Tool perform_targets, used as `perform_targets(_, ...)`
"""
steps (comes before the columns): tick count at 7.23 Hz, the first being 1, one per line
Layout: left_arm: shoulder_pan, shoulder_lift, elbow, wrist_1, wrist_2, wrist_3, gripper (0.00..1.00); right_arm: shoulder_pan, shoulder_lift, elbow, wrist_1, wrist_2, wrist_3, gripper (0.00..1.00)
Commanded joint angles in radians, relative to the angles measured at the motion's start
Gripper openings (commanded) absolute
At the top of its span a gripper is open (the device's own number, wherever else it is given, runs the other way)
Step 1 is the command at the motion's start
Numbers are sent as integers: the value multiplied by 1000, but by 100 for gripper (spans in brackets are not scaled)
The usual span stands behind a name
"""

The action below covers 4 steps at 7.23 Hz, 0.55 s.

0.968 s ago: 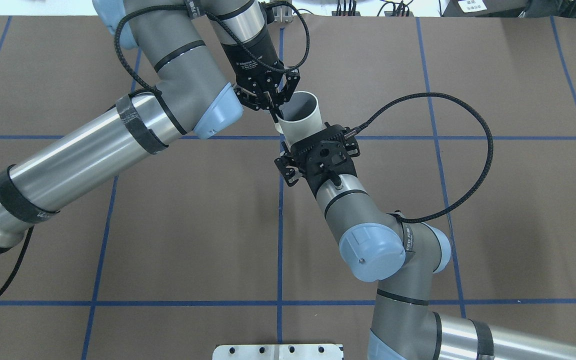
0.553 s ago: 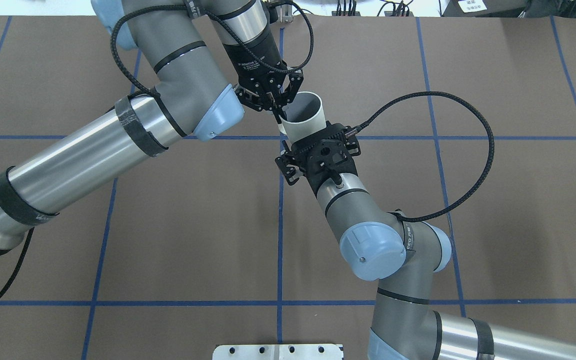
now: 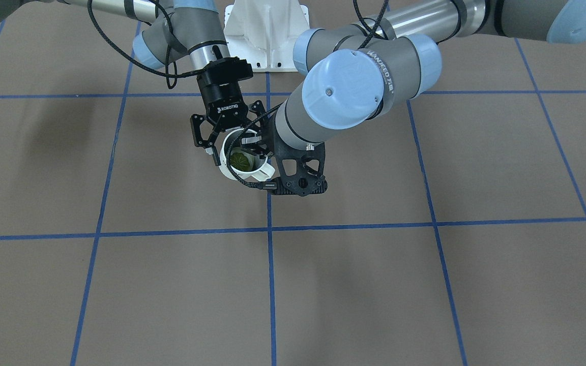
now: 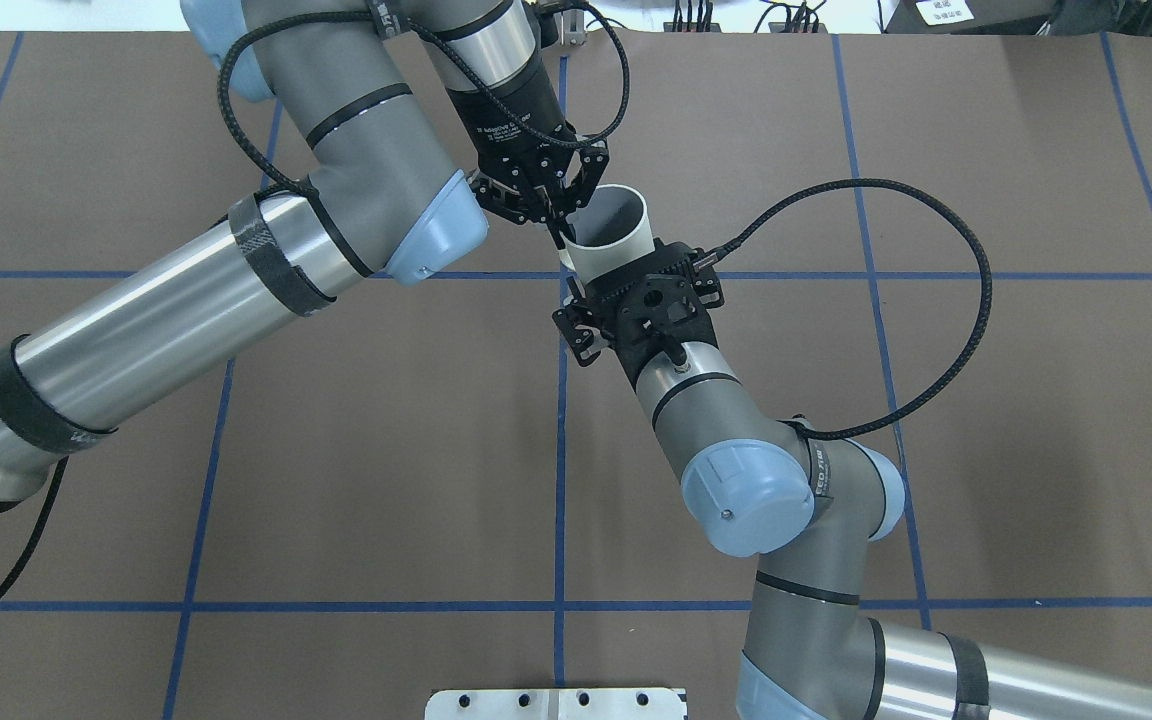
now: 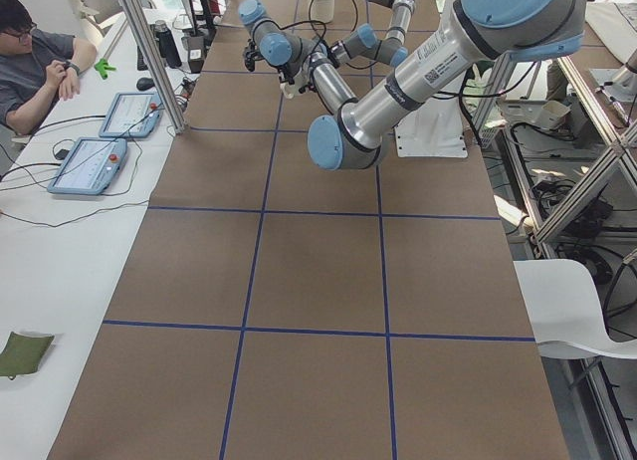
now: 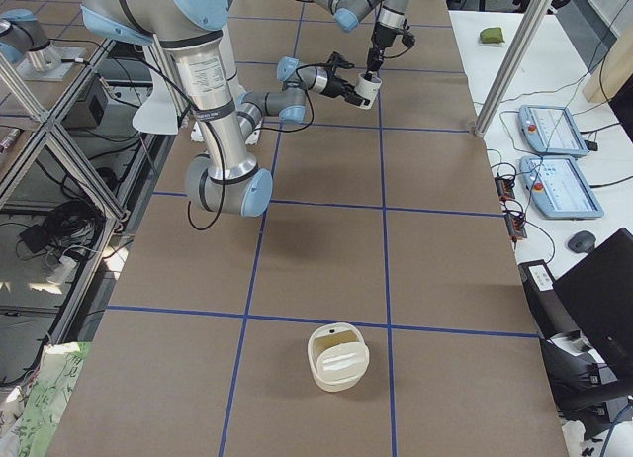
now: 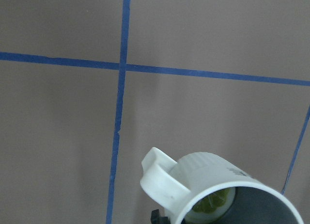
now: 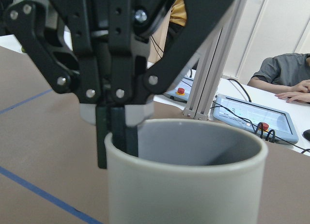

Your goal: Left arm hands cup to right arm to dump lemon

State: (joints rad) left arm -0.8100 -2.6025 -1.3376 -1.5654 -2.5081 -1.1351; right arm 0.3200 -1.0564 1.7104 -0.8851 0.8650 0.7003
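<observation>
- cup (image 4: 608, 232) held in mid-air above the counter (image 4: 936, 450), mouth up and tilted a little, lemon (image 3: 242, 160) lying inside
- left gripper (image 4: 548, 212) pinching the cup's rim, one of the fingers (image 8: 121, 132) inside the wall and one outside (clearest in the right wrist view)
- right gripper (image 3: 226, 147) around the cup body from the robot's side, fingers still open
- both arms at the cup at once; likely next, letting go with the left
</observation>
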Motion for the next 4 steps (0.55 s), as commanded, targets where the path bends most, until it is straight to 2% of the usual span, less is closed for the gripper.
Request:
perform_targets(1,0,1,-9,2,0,-2,0,2,-2,0,0,0,1,99)
perform_targets(4,0,1,-31,24,-3,-6,0,1,-2,-3,0,0,1,99)
